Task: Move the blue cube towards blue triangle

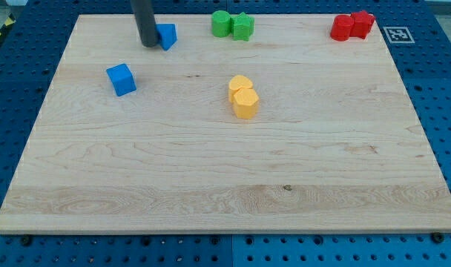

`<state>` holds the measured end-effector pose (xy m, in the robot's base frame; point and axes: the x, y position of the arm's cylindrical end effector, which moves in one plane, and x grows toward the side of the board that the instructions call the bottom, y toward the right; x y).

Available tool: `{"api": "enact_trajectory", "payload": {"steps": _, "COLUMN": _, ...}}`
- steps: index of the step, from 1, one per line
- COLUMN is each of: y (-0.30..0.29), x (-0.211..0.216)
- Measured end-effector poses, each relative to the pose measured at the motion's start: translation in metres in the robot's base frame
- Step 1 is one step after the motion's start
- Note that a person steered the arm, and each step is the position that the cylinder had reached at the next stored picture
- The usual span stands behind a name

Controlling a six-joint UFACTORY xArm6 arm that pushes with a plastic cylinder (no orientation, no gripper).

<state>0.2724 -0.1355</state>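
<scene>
The blue cube (122,79) lies on the wooden board at the view's upper left. The blue triangle (167,35) lies near the board's top edge, up and to the right of the cube. My tip (149,44) is at the end of the dark rod, right against the triangle's left side. It stands above and to the right of the cube, clearly apart from it.
Two green blocks (232,25) sit together at the top middle. Two red blocks (352,25) sit at the top right. Two yellow blocks (243,96) sit together near the board's centre. The wooden board (225,193) rests on a blue perforated table.
</scene>
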Motion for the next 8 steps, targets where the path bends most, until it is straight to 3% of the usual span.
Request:
{"api": "enact_trajectory", "payload": {"steps": 2, "y": 0.049, "x": -0.011}}
{"api": "enact_trajectory", "payload": {"steps": 4, "y": 0.043, "x": -0.008}}
{"api": "enact_trajectory", "payload": {"steps": 6, "y": -0.093, "x": 0.015}}
{"api": "enact_trajectory", "payload": {"steps": 8, "y": -0.145, "x": 0.128}}
